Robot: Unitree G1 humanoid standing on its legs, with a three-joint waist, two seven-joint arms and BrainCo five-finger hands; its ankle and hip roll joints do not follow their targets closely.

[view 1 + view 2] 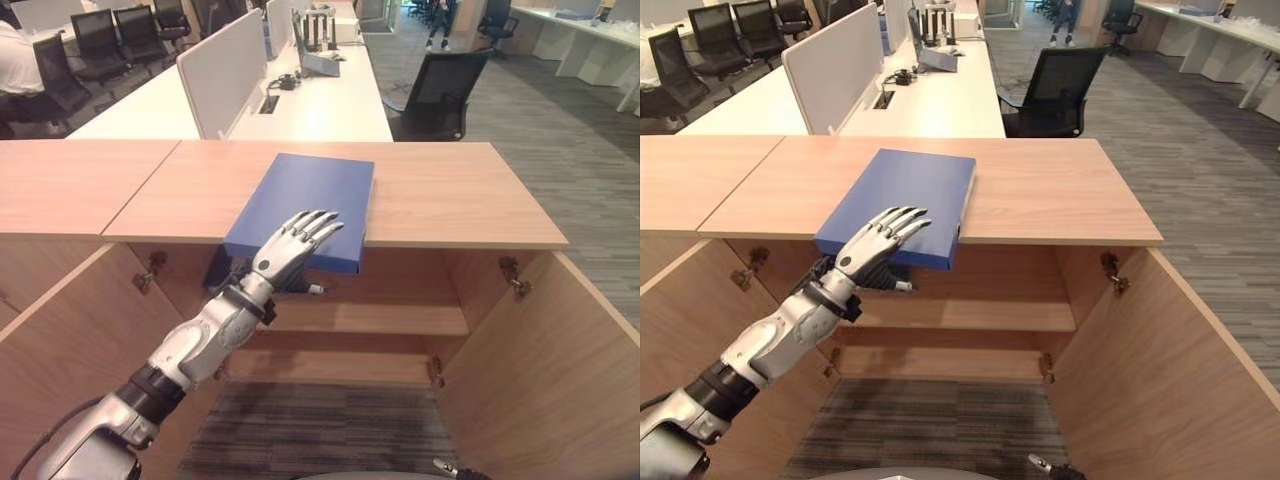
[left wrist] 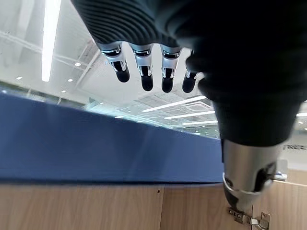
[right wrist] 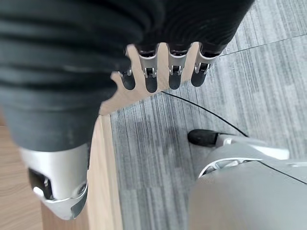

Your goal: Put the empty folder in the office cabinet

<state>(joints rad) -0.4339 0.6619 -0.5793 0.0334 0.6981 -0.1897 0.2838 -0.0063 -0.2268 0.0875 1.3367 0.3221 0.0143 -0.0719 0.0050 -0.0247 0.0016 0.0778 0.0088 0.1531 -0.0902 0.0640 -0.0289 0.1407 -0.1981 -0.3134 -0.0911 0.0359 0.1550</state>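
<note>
Folder (image 1: 310, 205) overhangs cabinet top (image 1: 440, 195); left hand (image 1: 292, 244) fingers straight above, thumb seemingly beneath.

The left arm reaches up and forward from the lower left, forearm slanted, wrist straight. The left hand (image 1: 290, 246) is open at the front edge of the cabinet top, its fingers (image 1: 318, 224) straight and spread above that edge, its thumb (image 1: 312, 289) stretched out below it. The right hand (image 3: 144, 57) hangs low, its fingers (image 3: 151, 79) straight and side by side, thumb (image 3: 57, 187) apart.
</note>
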